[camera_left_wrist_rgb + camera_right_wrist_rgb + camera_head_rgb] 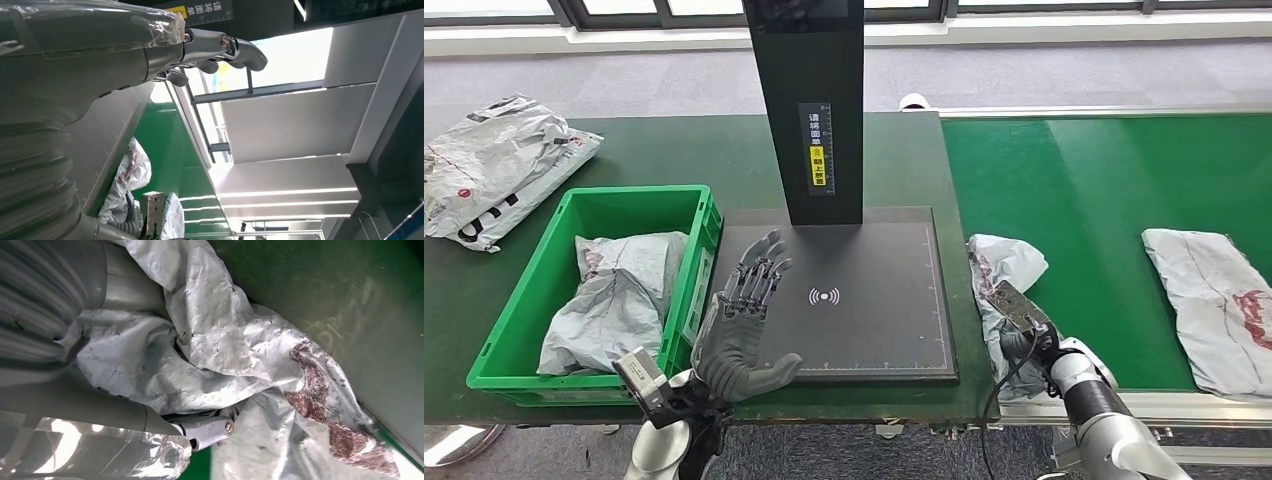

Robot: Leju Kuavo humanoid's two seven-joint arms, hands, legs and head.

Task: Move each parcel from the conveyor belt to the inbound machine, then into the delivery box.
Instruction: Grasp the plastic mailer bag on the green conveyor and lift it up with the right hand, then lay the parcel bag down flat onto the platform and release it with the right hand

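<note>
A crumpled grey parcel [1004,268] with a red print lies at the left end of the green conveyor belt [1104,190]. My right hand [1024,335] is at its near end; in the right wrist view the parcel [225,350] bunches around my right hand [100,405] and hides most of its fingers, the thumb pressing into the folds. My left hand [749,320] hovers over the left part of the inbound machine's black pad [874,330], fingers spread and holding nothing. The left wrist view looks past the left hand [100,50] to the same parcel [132,170].
A second flat grey parcel [1214,305] lies further right on the belt. The green delivery box [524,290] left of the pad holds a grey parcel [619,300]. Another parcel [494,165] lies on the table at far left. The machine's black column [809,100] rises behind the pad.
</note>
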